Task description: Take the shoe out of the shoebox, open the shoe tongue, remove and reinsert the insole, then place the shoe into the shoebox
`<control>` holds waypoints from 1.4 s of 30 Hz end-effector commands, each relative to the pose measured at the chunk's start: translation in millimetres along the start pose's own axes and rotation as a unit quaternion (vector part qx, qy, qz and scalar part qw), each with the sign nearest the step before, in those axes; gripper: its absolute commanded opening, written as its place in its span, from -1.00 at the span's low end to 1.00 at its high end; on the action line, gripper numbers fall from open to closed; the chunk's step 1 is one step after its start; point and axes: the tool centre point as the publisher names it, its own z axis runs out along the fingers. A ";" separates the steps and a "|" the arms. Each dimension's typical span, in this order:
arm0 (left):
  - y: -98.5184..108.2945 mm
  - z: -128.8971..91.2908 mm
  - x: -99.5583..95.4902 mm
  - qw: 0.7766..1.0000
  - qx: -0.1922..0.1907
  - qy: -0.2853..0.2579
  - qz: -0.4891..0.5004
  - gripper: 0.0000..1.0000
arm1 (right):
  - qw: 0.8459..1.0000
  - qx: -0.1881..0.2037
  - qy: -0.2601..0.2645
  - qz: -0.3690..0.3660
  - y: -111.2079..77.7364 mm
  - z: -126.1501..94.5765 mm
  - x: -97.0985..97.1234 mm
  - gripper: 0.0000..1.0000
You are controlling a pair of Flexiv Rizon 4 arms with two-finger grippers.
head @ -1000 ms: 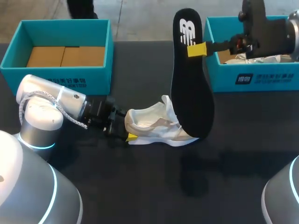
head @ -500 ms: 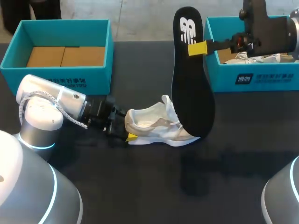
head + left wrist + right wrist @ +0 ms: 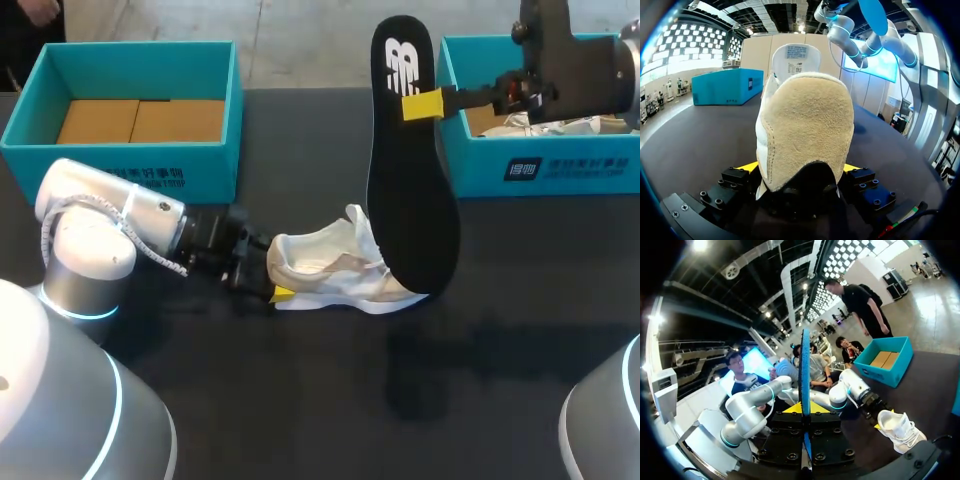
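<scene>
The shoe (image 3: 335, 272) lies on its sole on the table (image 3: 300, 400), between the two boxes and nearer the front, long axis running across the table: heel toward the left arm (image 3: 110, 225), toe toward the right. The left jaws are closed on the heel, one yellow tip on each side of it, as the left wrist view shows from behind, with the tongue standing up beyond the collar. The right arm (image 3: 580, 70) comes in over the right box (image 3: 540, 170), and the right jaws pinch the black insole (image 3: 410, 160) near its upper end, flat between the tips. The insole hangs nearly upright, long axis pointing down at the shoe, and its free lower end covers the toe in the head view; whether it touches the shoe I cannot tell. So the relation that matters: the opening lies heelward of that lower end, toward the left jaws, and the free end looks as if it must come over the opening and then slide toward the toe while the left jaws steady the heel. Count: two shoes, one insole, two teal boxes, the left box (image 3: 130, 60) lined with cardboard, the right one holding the other shoe
</scene>
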 end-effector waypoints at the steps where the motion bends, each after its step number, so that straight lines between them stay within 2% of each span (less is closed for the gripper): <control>1: -6.7 0.8 0.6 1.000 -0.018 -0.005 0.002 1.00 | 1.000 0.002 0.000 0.001 2.1 2.6 -1.2 -1.00; 10: -16.3 -5.5 4.1 0.999 -0.031 0.000 0.011 1.00 | 1.000 0.002 0.000 0.001 2.1 2.6 -1.2 -1.00; 18: -21.7 -18.8 5.3 0.996 -0.091 -0.013 0.017 1.00 | 1.000 0.002 0.000 0.001 2.1 2.6 -1.2 -1.00; 33: -38.0 -40.8 4.2 0.985 -0.168 -0.029 0.011 1.00 | 1.000 0.002 0.000 0.001 2.1 2.6 -1.2 -1.00; 42: -42.8 -47.0 4.4 0.984 -0.173 -0.033 0.015 1.00 | 1.000 0.002 0.000 0.001 2.1 2.6 -1.2 -1.00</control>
